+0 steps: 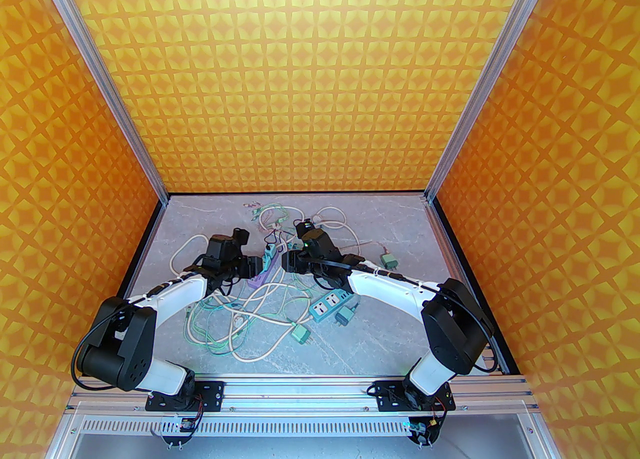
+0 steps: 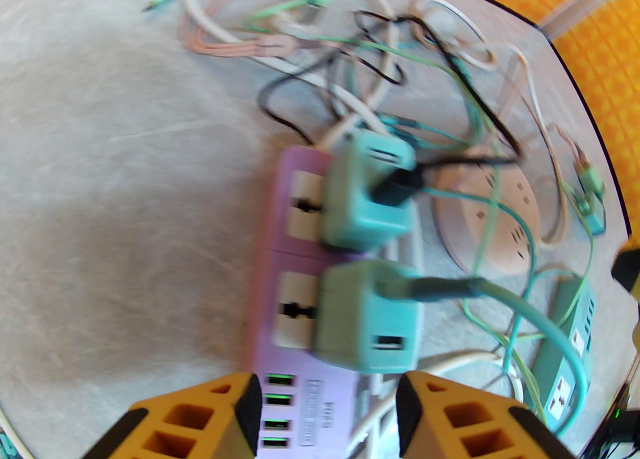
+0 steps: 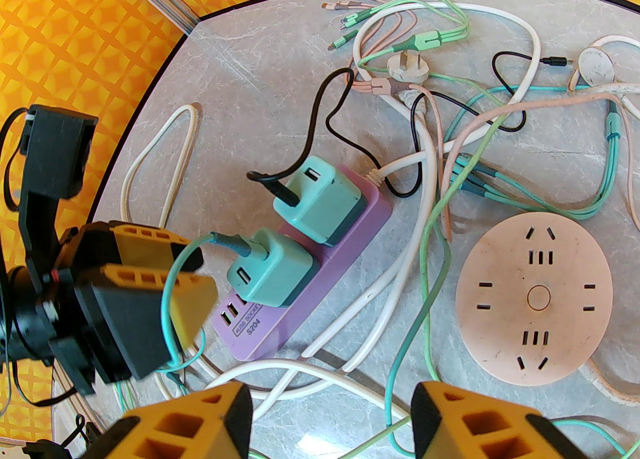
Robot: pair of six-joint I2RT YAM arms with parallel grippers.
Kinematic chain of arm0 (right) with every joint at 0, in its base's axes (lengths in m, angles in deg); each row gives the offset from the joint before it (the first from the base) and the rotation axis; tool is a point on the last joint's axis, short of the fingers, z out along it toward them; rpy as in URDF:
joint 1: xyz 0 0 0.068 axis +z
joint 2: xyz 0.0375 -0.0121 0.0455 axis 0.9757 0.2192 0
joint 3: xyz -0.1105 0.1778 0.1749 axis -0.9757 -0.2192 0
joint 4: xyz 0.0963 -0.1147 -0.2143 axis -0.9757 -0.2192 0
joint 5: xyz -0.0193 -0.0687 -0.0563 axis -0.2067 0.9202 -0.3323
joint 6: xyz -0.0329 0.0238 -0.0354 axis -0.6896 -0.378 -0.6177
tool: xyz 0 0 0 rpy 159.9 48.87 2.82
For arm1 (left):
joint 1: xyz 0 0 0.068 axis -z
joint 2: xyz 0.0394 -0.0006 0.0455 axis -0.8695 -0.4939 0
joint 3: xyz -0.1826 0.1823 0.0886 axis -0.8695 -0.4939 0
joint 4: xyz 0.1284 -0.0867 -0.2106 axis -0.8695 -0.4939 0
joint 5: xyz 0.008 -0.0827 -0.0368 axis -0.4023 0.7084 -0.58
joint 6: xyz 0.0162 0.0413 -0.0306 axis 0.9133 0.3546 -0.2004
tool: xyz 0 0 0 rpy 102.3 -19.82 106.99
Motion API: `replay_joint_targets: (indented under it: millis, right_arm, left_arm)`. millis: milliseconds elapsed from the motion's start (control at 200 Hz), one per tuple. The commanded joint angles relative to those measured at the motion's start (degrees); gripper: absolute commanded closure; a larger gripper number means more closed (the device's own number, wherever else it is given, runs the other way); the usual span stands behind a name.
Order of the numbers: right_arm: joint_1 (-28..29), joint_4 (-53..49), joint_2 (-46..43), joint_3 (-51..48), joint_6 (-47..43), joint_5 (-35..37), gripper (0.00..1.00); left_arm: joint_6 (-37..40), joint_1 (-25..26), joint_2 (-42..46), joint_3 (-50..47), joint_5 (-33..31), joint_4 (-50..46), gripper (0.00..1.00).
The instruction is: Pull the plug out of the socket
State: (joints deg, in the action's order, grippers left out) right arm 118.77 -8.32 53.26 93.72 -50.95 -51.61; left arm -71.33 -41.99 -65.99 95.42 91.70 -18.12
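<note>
A purple socket strip (image 3: 280, 332) lies in a tangle of cables, and two teal plugs stand in it. A teal cable runs from the nearer plug (image 3: 272, 272); a black cable runs from the farther plug (image 3: 320, 202). My left gripper (image 2: 327, 407) is open at the strip's USB end (image 2: 320, 412), just short of the nearer plug (image 2: 370, 317), with nothing held. Seen from the right wrist, the left gripper (image 3: 197, 272) sits beside that plug's cable. My right gripper (image 3: 327, 417) hangs open over white cables, holding nothing. From above, both grippers (image 1: 257, 267) (image 1: 286, 261) flank the strip (image 1: 263, 274).
A round pink socket disc (image 3: 535, 297) lies right of the strip. A teal power strip (image 1: 330, 304) and loose green plugs (image 1: 300, 334) (image 1: 389, 261) sit nearer the right arm. White, green, pink and black cables sprawl across the marble table (image 1: 380, 342). Orange walls enclose three sides.
</note>
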Motion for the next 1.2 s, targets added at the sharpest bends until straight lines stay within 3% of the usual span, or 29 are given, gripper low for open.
replay_joint_targets:
  millis: [0, 275, 590, 750, 830, 1030, 1195]
  right_arm:
    - [-0.21, 0.81, 0.28, -0.49, -0.23, -0.10, 0.42]
    - [-0.20, 0.67, 1.27, 0.10, 0.17, -1.11, 0.42]
    - [-0.30, 1.42, 2.35, -0.01, 1.00, -2.55, 0.43]
    - [-0.81, 1.62, 3.65, 1.38, 1.42, -3.75, 0.47]
    - [-1.40, 2.01, 5.07, 2.66, 1.88, -4.70, 0.48]
    - [-3.68, 4.54, 12.61, 8.34, 5.09, -10.69, 0.52]
    - [-4.16, 5.48, 19.31, 14.47, 7.25, -13.23, 0.72]
  left_arm:
    - [3.22, 0.92, -0.62, 0.72, -0.81, 0.58, 0.50]
    - [6.73, 3.85, -4.51, 5.11, -2.17, -1.00, 0.44]
    - [9.99, 5.56, -10.29, 9.06, -7.98, -1.27, 0.48]
    - [11.26, 6.25, -11.25, 9.18, -10.12, -1.21, 0.58]
    - [11.66, 6.41, -11.08, 8.80, -10.66, -0.94, 0.70]
    - [11.84, 6.79, -10.72, 8.51, -10.96, -1.29, 0.79]
    - [12.19, 7.42, -10.73, 8.60, -11.02, -1.73, 0.80]
